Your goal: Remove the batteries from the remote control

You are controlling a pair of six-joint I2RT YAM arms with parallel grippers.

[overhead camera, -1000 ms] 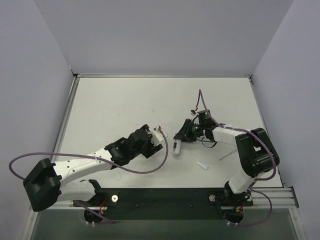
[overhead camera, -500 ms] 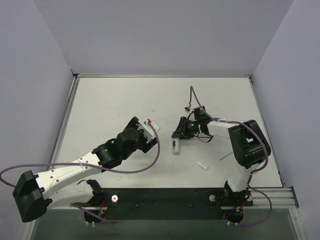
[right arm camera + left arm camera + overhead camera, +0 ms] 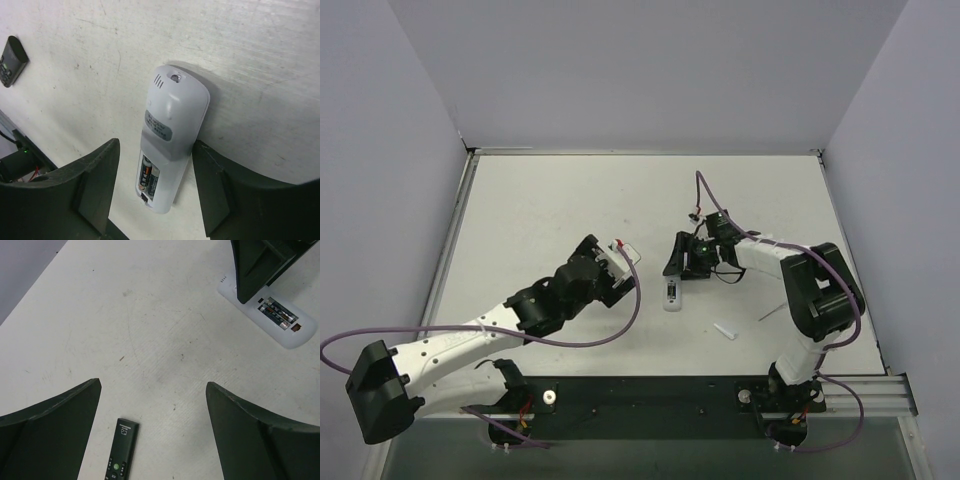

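**White remote (image 3: 172, 125) hemmed in**

The right end effector (image 3: 156, 192) straddles the white remote, one finger close on each flank. Bare worktop (image 3: 150, 330) separates it from the spread left end effector (image 3: 152, 425), where a black remote (image 3: 121, 449) lies well below the fingers.

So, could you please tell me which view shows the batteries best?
The right wrist view: the batteries sit close and clear in the open white remote. The left wrist view shows them small near its edge; the top view cannot resolve them.

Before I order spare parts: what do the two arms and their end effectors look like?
Both arms have white shells, black joints and bases, each trailing a purple cable. The left end effector and right end effector carry broad, dark, wedge-shaped fingers.
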